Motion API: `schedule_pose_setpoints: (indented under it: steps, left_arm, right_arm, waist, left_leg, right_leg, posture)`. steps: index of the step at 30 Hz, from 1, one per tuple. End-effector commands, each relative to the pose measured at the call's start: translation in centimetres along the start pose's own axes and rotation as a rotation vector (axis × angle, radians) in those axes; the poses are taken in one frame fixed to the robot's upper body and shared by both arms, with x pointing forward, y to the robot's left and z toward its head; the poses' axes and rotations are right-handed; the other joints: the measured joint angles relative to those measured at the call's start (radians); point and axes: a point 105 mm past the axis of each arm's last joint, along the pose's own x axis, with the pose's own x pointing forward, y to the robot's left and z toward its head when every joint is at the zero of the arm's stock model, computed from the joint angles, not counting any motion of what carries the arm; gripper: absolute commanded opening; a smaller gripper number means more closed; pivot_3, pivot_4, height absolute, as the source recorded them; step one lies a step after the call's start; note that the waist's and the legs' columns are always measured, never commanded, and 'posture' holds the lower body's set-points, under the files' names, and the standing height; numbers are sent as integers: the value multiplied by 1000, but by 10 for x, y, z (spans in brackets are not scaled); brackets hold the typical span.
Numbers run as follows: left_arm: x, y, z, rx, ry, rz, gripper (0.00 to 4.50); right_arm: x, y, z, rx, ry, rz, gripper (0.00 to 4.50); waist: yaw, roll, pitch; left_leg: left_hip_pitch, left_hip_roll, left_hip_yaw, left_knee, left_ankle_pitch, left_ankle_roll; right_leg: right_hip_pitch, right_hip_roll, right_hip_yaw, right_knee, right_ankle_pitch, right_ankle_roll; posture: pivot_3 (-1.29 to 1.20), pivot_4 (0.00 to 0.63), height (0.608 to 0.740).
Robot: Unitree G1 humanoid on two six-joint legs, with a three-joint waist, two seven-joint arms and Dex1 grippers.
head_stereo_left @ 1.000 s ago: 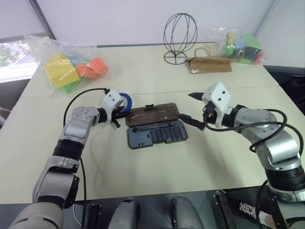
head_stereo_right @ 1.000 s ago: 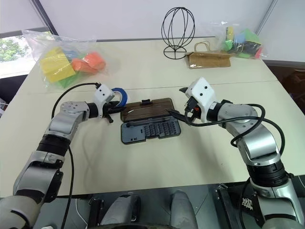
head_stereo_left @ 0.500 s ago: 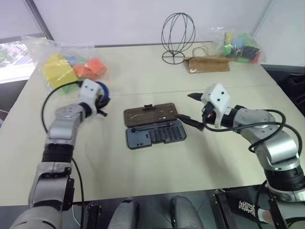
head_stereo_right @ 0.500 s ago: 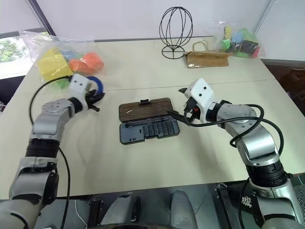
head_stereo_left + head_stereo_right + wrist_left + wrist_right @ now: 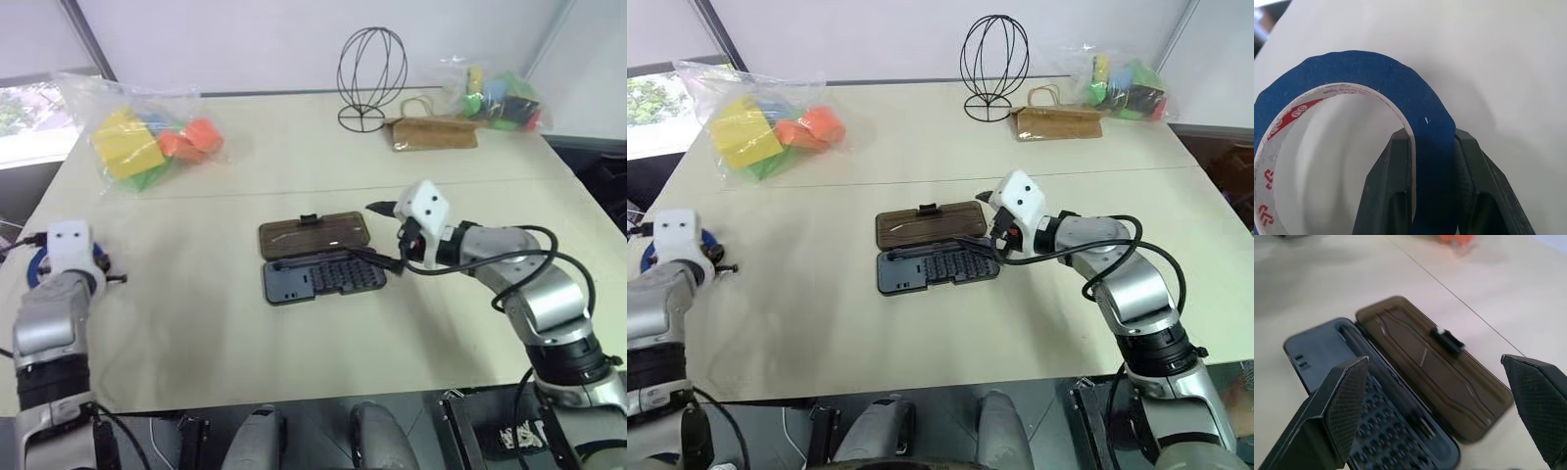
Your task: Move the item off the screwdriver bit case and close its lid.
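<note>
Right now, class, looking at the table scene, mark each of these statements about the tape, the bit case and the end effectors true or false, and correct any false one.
1. The blue tape ring is clamped in the left end effector. True.
2. The tape lies on the screwdriver bit case. False: it is held near the table's left edge, well away from the case.
3. The lid is folded open, flat on the table. True.
4. The right end effector is shut on the lid. False: its jaws stand wide open beside the case.
5. A wire frame stands at the far side. True.
</note>
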Motion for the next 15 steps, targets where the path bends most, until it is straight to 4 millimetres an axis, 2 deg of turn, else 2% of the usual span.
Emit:
schedule_pose_setpoints:
  steps: [1, 6, 12, 14, 15]
  left_arm:
    - [-2, -2, -1, -2, -18, -8, 480]
    - [1, -13, -8, -32, -11, -39, 480]
    - [0, -15, -8, -34, -21, -48, 3397]
    - [-2, -15, -1, -35, -50, -49, 4459]
    - [-4, -15, 3, -33, -68, -49, 4490]
  right_arm:
    - [0, -3, 13, -48, -39, 1, 4500]
    - [1, -2, 14, -49, -40, 6, 4500]
    - [-1, -3, 12, -45, -30, -4, 4500]
    - [-2, -3, 11, -44, -27, -7, 4500]
    - [-2, -3, 11, -43, -27, -8, 4500]
  waist:
    - [-1, 0, 0]
    - [0, 1, -1]
    - [1, 1, -1]
    - [2, 1, -1]
    - [2, 1, -1]
  left_leg:
    - [0, 0, 0, 0, 0, 0]
    - [0, 0, 0, 0, 0, 0]
    - [0, 0, 0, 0, 0, 0]
    - [0, -1, 0, 0, 0, 0]
    - [0, -1, 0, 0, 0, 0]
  right_leg:
    - [0, 0, 0, 0, 0, 0]
    - [0, 0, 0, 0, 0, 0]
    - [0, 0, 0, 0, 0, 0]
    - [0, -1, 0, 0, 0, 0]
    - [0, -1, 0, 0, 0, 0]
  posture:
    - [0, 150, 740]
    - [0, 150, 740]
    - [0, 150, 740]
    - [0, 150, 740]
    - [0, 150, 740]
